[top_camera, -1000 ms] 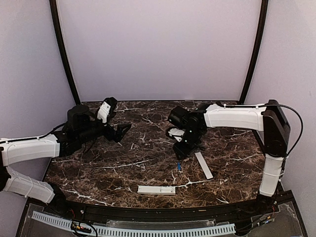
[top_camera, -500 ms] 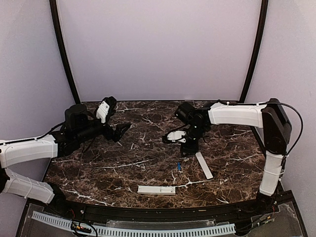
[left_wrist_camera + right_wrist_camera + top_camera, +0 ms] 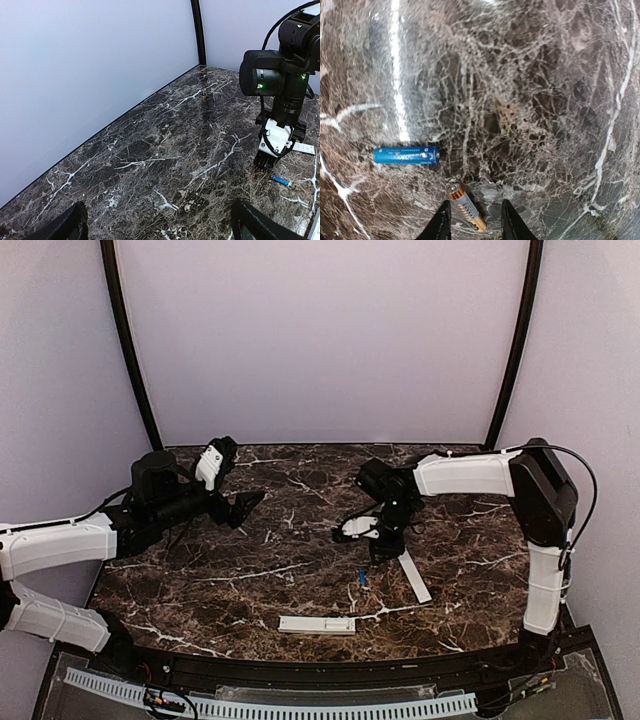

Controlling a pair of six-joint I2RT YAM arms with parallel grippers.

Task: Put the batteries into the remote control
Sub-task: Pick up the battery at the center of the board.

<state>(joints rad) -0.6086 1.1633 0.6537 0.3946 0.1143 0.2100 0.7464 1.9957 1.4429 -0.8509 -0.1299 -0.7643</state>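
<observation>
The white remote control [image 3: 317, 624] lies near the table's front edge. One blue battery [image 3: 362, 578] lies on the marble and also shows in the right wrist view [image 3: 406, 155] and the left wrist view [image 3: 280, 180]. A second battery [image 3: 467, 207], grey with gold ends, lies between the fingers of my right gripper [image 3: 475, 203]. That gripper is open and points straight down [image 3: 378, 555], just behind the blue battery. I cannot tell if a finger touches the grey battery. My left gripper [image 3: 248, 502] is open and empty, held above the table's left side.
A thin grey-white cover strip [image 3: 413, 575] lies just right of the right gripper, and its end shows in the left wrist view [image 3: 305, 147]. The back wall and two black corner posts bound the dark marble table [image 3: 250, 580].
My right gripper has swung from a tilted pose to pointing straight down and has come down over the grey battery. The left arm has not moved.
</observation>
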